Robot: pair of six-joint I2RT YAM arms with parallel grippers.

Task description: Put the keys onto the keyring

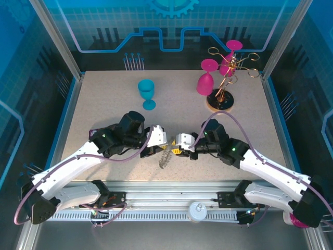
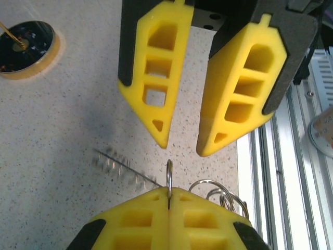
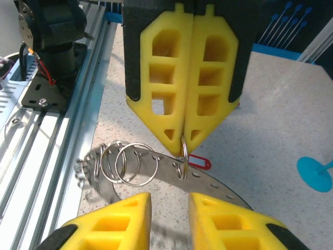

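Near the table's point(image 1: 104, 109) front edge, left gripper point(image 2: 169, 191) pinching a loop of the keyring point(image 3: 208, 182), right gripper point(image 3: 170, 200) spread open opposite, red key point(image 3: 199, 163) just beside the loop.

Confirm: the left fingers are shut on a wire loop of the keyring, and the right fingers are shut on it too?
Wrong on the right fingers: they stand open, apart from the wire loop, as the left wrist view shows. The left fingers are shut on it.
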